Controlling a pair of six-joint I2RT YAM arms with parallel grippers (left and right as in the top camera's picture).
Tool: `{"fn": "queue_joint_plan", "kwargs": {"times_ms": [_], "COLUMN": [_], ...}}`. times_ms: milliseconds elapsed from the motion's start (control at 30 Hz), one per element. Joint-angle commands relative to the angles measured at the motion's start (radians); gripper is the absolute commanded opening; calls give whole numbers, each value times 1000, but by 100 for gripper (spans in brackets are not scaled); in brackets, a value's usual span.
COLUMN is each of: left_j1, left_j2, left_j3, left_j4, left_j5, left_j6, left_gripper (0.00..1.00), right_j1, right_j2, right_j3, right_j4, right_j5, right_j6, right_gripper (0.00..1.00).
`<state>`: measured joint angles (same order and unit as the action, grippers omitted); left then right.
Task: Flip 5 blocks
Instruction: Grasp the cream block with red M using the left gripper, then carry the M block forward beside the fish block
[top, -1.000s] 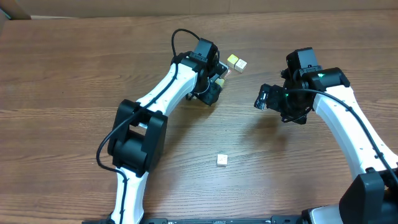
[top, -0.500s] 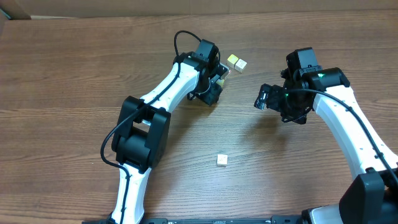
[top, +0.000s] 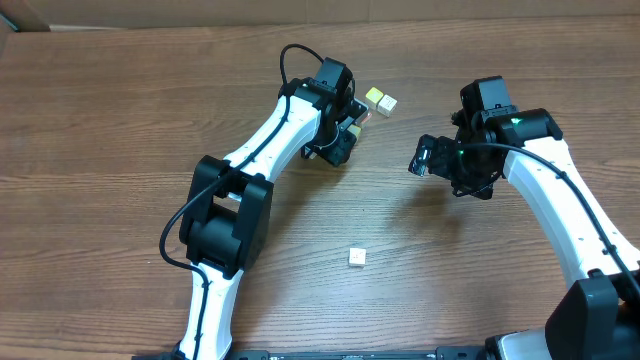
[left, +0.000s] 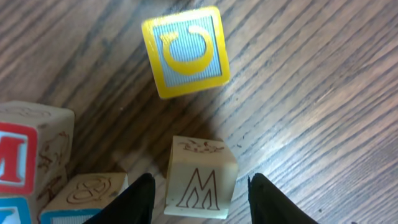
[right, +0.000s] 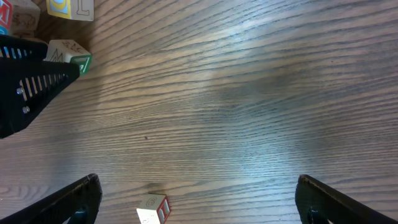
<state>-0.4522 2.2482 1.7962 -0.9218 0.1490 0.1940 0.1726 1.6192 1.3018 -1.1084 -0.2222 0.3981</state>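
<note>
In the left wrist view a cream block (left: 199, 186) with an outlined M lies between the two fingers of my left gripper (left: 199, 202). A narrow gap shows on each side, so the gripper is open around it. A yellow-framed blue block (left: 185, 53) lies just beyond. At the left are a red-lettered block (left: 25, 155) and a blue-edged block (left: 84, 196). Overhead, the left gripper (top: 347, 127) sits beside two blocks (top: 378, 100). My right gripper (top: 422, 158) hangs wide open over bare wood. A lone block (right: 154, 210) with a red face lies between its fingers, below them.
The lone block (top: 357, 257) sits by itself in the middle of the wooden table (top: 100, 130). The left arm's black gripper (right: 28, 81) shows at the left edge of the right wrist view, with blocks (right: 68, 6) above it.
The left gripper's jaws have narrowed around the M block and the left arm has shifted slightly. The right arm has not moved.
</note>
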Motion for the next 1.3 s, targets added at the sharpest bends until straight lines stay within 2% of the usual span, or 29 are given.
{"fn": "queue_joint_plan", "kwargs": {"times_ms": [0, 133, 300, 500, 767, 1067, 1267], "left_j1": [-7, -7, -7, -6, 8, 37, 40], "left_j2": [15, 15, 15, 15, 13, -78, -190], "left_j3": [26, 26, 26, 26, 100, 145, 141], "left_j4": [-5, -9, -10, -12, -77, -193, -345], "left_j5": [5, 5, 5, 5, -3, -2, -2], "left_j6": [5, 4, 4, 0, -110, -211, -272], "left_gripper": [44, 38, 25, 22, 4, 4, 5], "right_j1": [0, 0, 0, 0, 0, 0, 0], "right_j2": [-7, -7, -7, -7, -7, -7, -7], "right_j3": [24, 24, 24, 24, 23, 23, 23], "right_j4": [2, -5, -5, -5, -8, -10, -18], "right_j5": [-8, -8, -8, -8, -8, -4, -3], "right_j6": [-6, -6, -6, -6, -6, -7, -11], "right_gripper": [100, 100, 100, 100, 100, 100, 100]}}
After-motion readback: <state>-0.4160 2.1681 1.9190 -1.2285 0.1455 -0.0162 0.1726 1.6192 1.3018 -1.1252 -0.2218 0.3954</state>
